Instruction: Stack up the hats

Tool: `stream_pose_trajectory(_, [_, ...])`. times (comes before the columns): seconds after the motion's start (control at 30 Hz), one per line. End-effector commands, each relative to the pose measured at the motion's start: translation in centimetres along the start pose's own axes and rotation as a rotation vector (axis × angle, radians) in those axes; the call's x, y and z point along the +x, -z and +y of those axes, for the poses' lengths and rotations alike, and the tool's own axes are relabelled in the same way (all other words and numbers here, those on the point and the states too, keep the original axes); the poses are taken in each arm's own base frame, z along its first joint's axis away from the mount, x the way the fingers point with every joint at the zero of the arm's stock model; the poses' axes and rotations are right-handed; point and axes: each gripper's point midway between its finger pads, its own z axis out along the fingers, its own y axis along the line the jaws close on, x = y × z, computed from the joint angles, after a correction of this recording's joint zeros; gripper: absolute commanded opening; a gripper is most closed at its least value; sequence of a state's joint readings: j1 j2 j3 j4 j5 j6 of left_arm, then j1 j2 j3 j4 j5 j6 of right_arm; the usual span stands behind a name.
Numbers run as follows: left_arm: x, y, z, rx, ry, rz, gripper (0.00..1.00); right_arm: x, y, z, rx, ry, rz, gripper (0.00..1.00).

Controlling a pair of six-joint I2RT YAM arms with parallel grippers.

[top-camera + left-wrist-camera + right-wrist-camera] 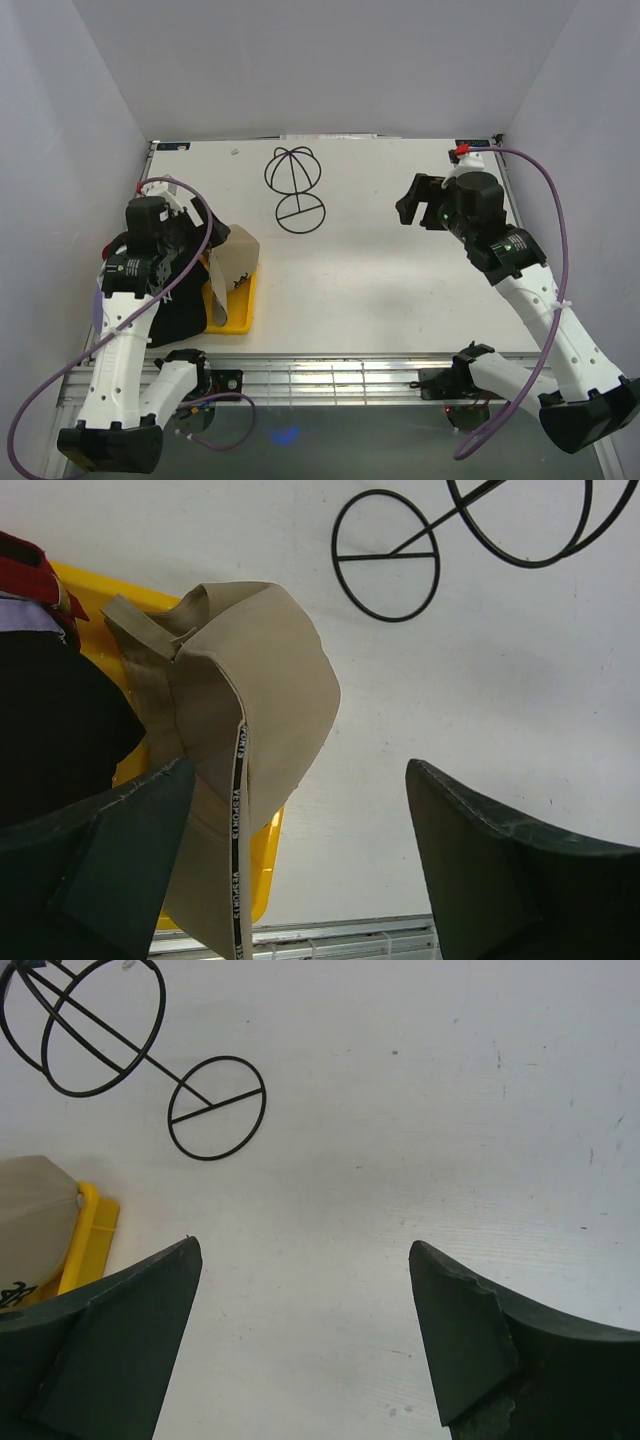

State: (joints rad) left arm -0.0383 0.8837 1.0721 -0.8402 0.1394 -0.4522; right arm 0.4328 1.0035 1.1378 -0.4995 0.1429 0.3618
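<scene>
Top external view: the hats are bunched at about 9 o'clock on the worktop [400, 300], in and around the yellow tray [243, 312].
Tan hat [250, 680]: leans on the tray's rim towards 3 o'clock, its inside seam tape showing; it looks loose rather than nested on another hat.
Black hat [50, 730]: lies just beside the tan hat, at its 9 o'clock.
Dark red hat [30, 575] and lavender hat [25, 615]: only slivers show at the left wrist view's edge, so I cannot tell how they sit.
White hat: not to be seen.
Left end effector [300, 770]: spread wide and released, hanging over the tan hat, both fingers well above its fabric and clamping nothing.
Right end effector [305, 1250]: also spread and holding nothing, over bare worktop near 2 o'clock, well apart from the hats.
Wire stand [300, 214]: at 12 o'clock, with nothing on it.
Progress: early, by my reckoning; no tidy stack shows.
Left to do: take up the tan hat and nest the hats crown on crown.
</scene>
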Motion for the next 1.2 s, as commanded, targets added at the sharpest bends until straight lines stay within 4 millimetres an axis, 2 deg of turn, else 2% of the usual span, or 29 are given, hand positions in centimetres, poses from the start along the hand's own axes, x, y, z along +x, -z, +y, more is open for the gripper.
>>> stream_pose_trajectory(0.0, [0.1,1.0,0.7,-0.039,-0.014,-0.018,0.97,-1.1,0.7,0.8,-0.034,-0.014,-0.020,0.89])
stream_pose_trajectory(0.1, [-0.1,1.4,1.0,-0.058,-0.020,-0.022,0.97,-1.1,1.0,0.6,-0.022,-0.019,-0.031,0.89])
stream_pose_trajectory(0.23, [0.7,1.1,1.6,-0.080,-0.018,0.003,0.95,-1.3,1.5,0.4,-0.018,-0.018,-0.046,0.89])
stream_pose_trajectory(0.4, [2.3,0.4,1.9,-0.071,-0.009,0.056,0.80,-0.3,1.1,0.3,-0.020,-0.021,-0.021,0.90])
stream_pose_trajectory(0.77, [6.0,-0.5,3.0,-0.073,0.019,0.154,0.64,0.7,0.0,0.0,-0.007,-0.031,0.017,0.90])
stream_pose_trajectory(1.03, [7.1,-1.4,3.2,-0.081,0.050,0.211,0.48,1.5,-0.5,-0.1,-0.007,-0.035,0.028,0.91])
stream_pose_trajectory(1.17, [7.8,-2.1,3.3,-0.083,0.063,0.244,0.37,1.4,-0.6,-0.2,0.001,-0.025,0.028,0.91])
